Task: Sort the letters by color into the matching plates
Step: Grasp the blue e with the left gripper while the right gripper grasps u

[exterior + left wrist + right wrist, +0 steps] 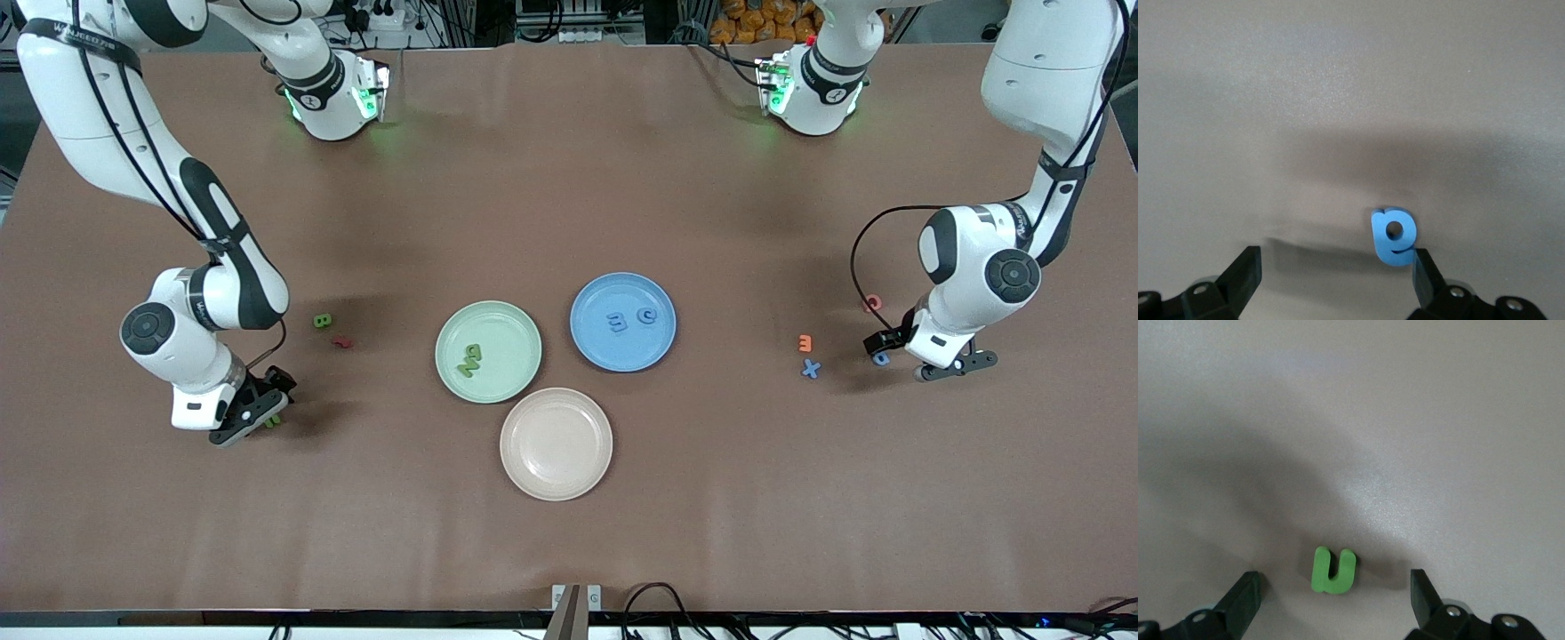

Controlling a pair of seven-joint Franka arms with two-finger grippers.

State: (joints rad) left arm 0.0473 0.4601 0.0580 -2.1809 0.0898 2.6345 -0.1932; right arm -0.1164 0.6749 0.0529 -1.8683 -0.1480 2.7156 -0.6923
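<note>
At the lower left of the front view the right gripper [258, 416] sits low over the brown table [569, 178] with its fingers spread wide; in the right wrist view a green U-shaped letter [1333, 571] lies flat between the two black fingertips [1245, 595], touching neither and a little closer to one of them. At the middle right of the front view the left gripper [925, 360] is also low with its fingers apart and nothing held; in the left wrist view a blue letter [1393, 235] lies just beside one fingertip [1425, 273], well apart from its partner. In the frame's centre are the green plate [488, 352] holding two green letters, the blue plate [622, 321] holding two blue letters, and the beige-pink plate [556, 444]. Loose letters lie near each gripper: a green one [323, 320] and a dark red one [341, 340] at left, an orange one [805, 342], a blue X [810, 368] and a pink one [872, 303] at right.
</note>
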